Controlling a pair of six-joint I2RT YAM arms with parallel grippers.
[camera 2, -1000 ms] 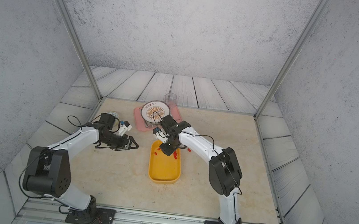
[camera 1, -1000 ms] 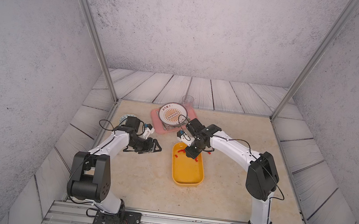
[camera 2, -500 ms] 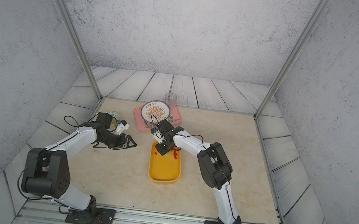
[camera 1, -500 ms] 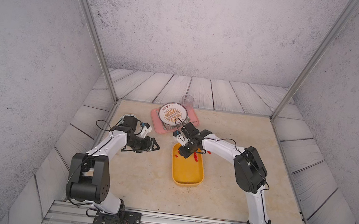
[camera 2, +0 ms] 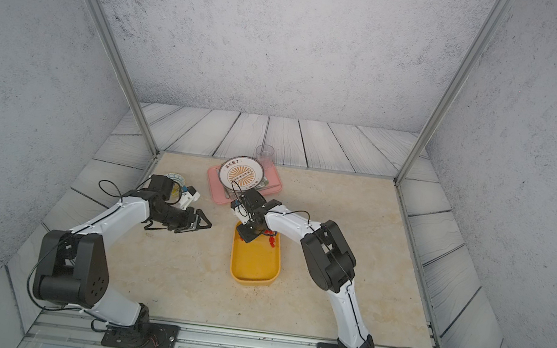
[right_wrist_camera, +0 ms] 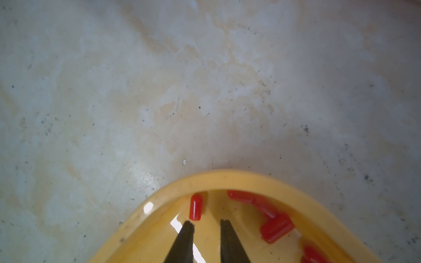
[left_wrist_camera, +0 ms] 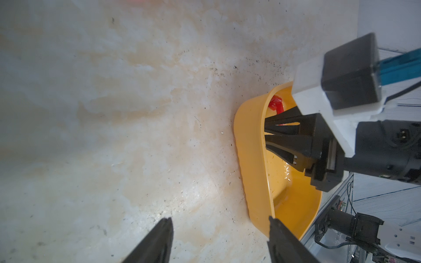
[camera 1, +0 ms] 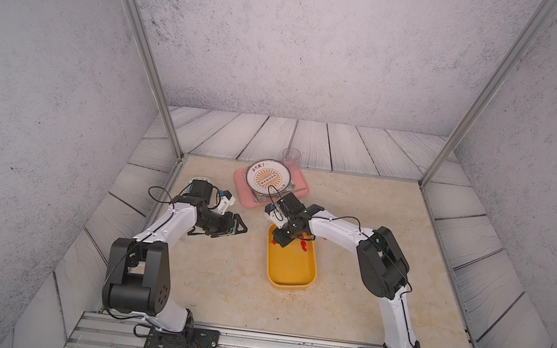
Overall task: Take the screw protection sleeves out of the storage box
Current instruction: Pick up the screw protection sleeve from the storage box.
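A robotics lab test cell: two robot arms stand bolted to an aluminium rail at bottom of frame, grey walls and metal posts enclosing the tabletop.

We mark left arm and right arm: white link shells, black joint housings, thin black cables looping alongside. We note black tapered fingers, white wrist block with blue ribbon cable, black base plates, small screws dotting shells.
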